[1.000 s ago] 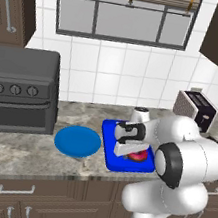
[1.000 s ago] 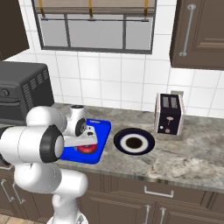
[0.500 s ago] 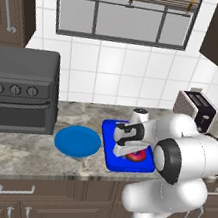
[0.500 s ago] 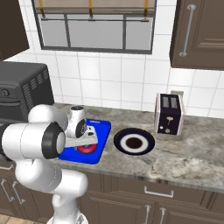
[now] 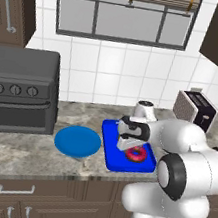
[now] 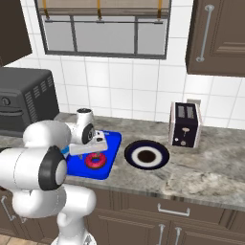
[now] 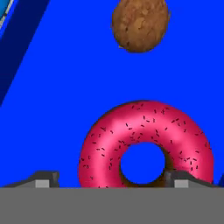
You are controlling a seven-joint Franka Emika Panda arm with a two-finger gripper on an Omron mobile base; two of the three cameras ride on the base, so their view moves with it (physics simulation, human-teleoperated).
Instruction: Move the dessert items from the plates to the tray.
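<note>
The pink-frosted donut [image 7: 109,140] lies flat on the floor of the blue tray [image 7: 65,87], with the small brown ball [image 7: 140,24] resting on the tray beyond it. My gripper [image 7: 113,181] hangs just above the donut, open. The left fingertip [image 7: 43,180] stands apart from the ring and the right fingertip [image 7: 181,180] sits over its right side. From the base, the donut [image 5: 136,154] shows on the tray [image 5: 111,162] under the gripper [image 5: 124,147]. The round blue plate [image 5: 77,142] and the dark-rimmed plate [image 6: 131,154] are bare.
A black toaster oven [image 5: 18,90] stands at the counter's left end. A toaster [image 6: 184,124] sits at the back right, beyond the rimmed plate. The tray [image 6: 112,143] lies between the two plates, near the counter's front edge.
The jaws have gone from shut on the donut to wide apart, leaving the donut lying on the tray. The arm has lifted the gripper off the donut.
</note>
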